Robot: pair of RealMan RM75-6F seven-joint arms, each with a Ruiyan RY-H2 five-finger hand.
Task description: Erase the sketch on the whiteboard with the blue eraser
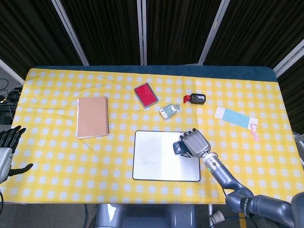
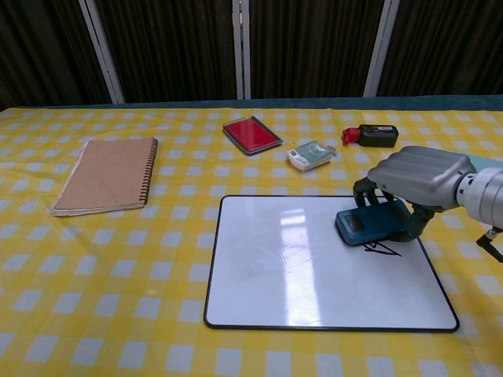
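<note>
Right hand (image 2: 420, 184) grasps the blue eraser (image 2: 371, 224) at centre right of the chest view, on the whiteboard (image 2: 314, 263) just above the sketch (image 2: 383, 250). Good practice: keep the flat face pressed level and sweep down over the small black scribble. Left hand (image 1: 7, 149), lower left, hangs released.

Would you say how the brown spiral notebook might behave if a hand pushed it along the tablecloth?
The notebook lies flat, so it would probably slide rather than tip or roll. Its cover looks like thin card, likely to flex if lifted by one edge. The cloth may bunch under it.
</note>
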